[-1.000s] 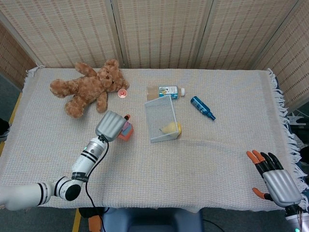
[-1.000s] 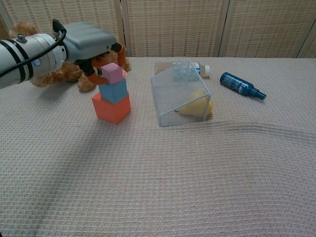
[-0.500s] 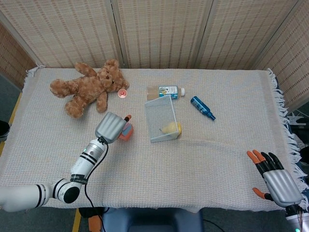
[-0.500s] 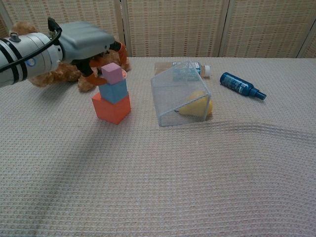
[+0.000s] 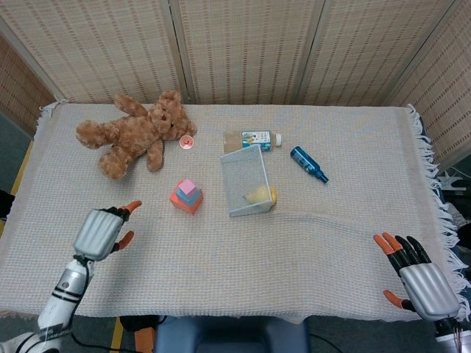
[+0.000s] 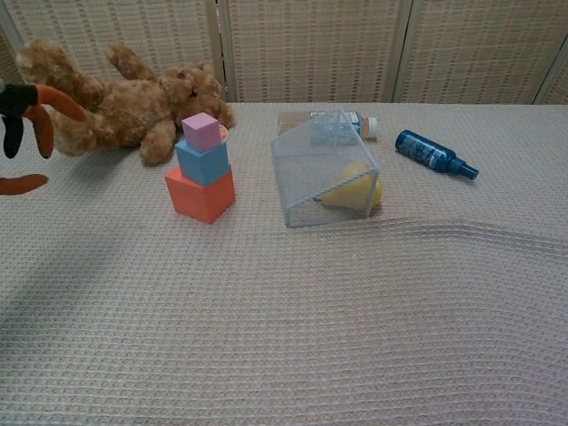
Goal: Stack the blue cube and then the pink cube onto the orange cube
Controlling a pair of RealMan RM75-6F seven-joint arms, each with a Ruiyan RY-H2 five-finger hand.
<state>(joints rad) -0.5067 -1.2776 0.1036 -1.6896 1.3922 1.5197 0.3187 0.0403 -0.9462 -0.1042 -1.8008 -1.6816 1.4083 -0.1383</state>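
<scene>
Woven cane screens stood behind the table, which was covered by a beige waffle-weave cloth (image 5: 309, 243) with fringed edges. Just left of the frame's middle in the head view sat the stack: the orange cube (image 6: 201, 193) on the cloth, the blue cube (image 6: 202, 161) on top of it, and the small pink cube (image 6: 201, 131) on top of that, each turned a little against the one below. My left hand (image 5: 98, 232) hung in the lower left of the head view, well apart from the stack, holding nothing with its orange-tipped fingers (image 6: 46, 99) spread; the chest view caught only those fingertips at its left edge. My right hand (image 5: 421, 283) lay at the lower right corner of the head view, fingers apart and holding nothing, far from the cubes. A brown plush teddy bear (image 5: 136, 132) lay sprawled in the upper left, with a small pink and white round thing (image 5: 188, 141) just beside it. Right of the stack a clear mesh-patterned box (image 5: 246, 180) rested tipped on its side with a yellow rounded object (image 6: 353, 188) inside. Behind the box lay a clear plastic bottle with a blue and white label (image 5: 252, 139), and to its right a dark blue bottle (image 5: 308, 163) lay on its side.
</scene>
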